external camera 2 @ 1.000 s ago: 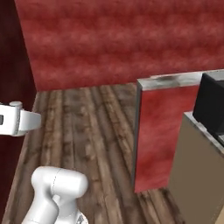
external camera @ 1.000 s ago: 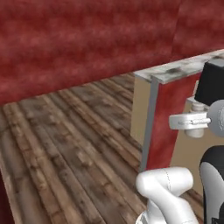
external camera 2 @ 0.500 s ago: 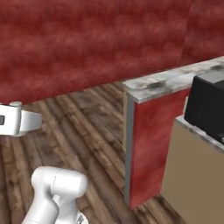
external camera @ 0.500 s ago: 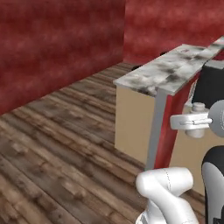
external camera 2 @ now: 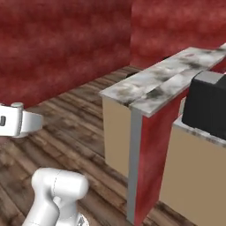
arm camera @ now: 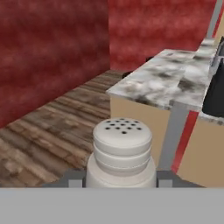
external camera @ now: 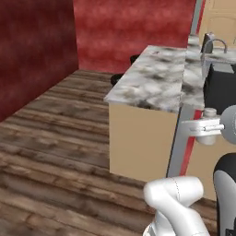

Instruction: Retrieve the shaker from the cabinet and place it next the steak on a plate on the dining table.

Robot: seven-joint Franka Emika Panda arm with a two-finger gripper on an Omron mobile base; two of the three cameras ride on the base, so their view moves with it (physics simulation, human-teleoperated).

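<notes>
Shaker pinched in the gripper, carried in the air short of the dining table.

Nearest in the hand view, the gripper (arm camera: 121,177) is closed on the shaker (arm camera: 122,151), one dark fingertip at each side of its base, the holed white cap upright. In the left base view the shaker (external camera: 209,132) hangs at the arm's end, above the wooden floor (external camera: 60,152) and just beside a grey post with a red panel (external camera: 190,147). Beyond it the dining table (external camera: 156,80) runs away on its tan base, marble top veined dark. A black appliance (external camera 2: 207,106) sits on the neighbouring counter. Farthest, a curved faucet (external camera: 213,44) and red walls (external camera 2: 66,39).
</notes>
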